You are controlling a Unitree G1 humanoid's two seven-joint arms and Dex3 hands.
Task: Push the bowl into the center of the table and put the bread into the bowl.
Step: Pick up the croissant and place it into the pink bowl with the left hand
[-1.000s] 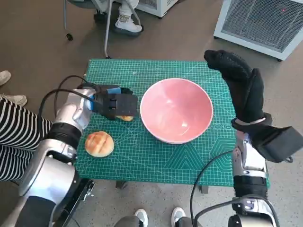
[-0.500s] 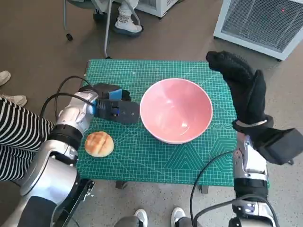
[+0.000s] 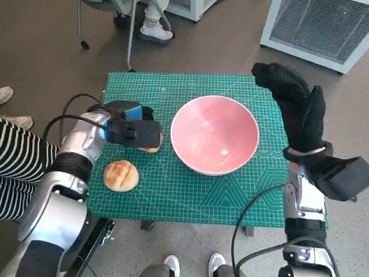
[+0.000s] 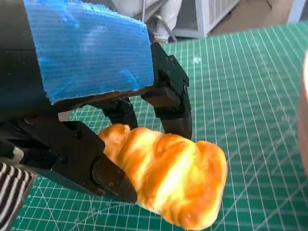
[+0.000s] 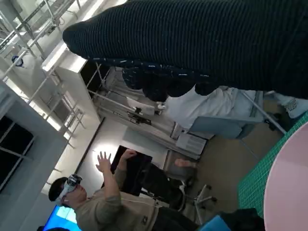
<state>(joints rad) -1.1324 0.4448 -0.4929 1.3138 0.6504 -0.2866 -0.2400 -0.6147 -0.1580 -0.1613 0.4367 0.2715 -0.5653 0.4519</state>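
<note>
the left hand (image 4: 96,120) grasped the bread (image 4: 166,178) only at one end, so the free end beyond its fingers could have slipped before reaching the bowl (image 3: 214,135).

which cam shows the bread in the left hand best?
The left wrist view: the long bread roll lies in the lower middle of the frame, gripped between the left hand's black fingers. The head view shows only a sliver of it under that hand. The right wrist view doesn't show it.
</note>
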